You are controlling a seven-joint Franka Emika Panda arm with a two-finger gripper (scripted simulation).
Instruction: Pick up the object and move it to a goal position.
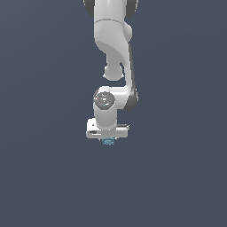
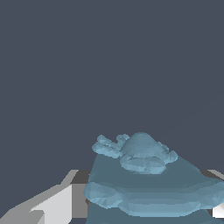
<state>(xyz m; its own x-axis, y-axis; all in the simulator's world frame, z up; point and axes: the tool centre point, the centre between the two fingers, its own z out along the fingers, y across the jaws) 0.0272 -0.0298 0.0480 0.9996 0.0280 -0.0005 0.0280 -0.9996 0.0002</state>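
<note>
the white arm reaches down in the exterior view, and its gripper [image 1: 107,140] is closed on the tiny light-blue ridged object [image 1: 108,142], which peeks out just below the hand. in the wrist view the object [image 2: 144,183] sits between the fingers [image 2: 57,205].

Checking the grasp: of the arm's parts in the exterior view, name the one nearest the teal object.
The gripper at the arm's lowest end: the object peeks out just beneath it. The round wrist joint and upper links sit higher.
</note>
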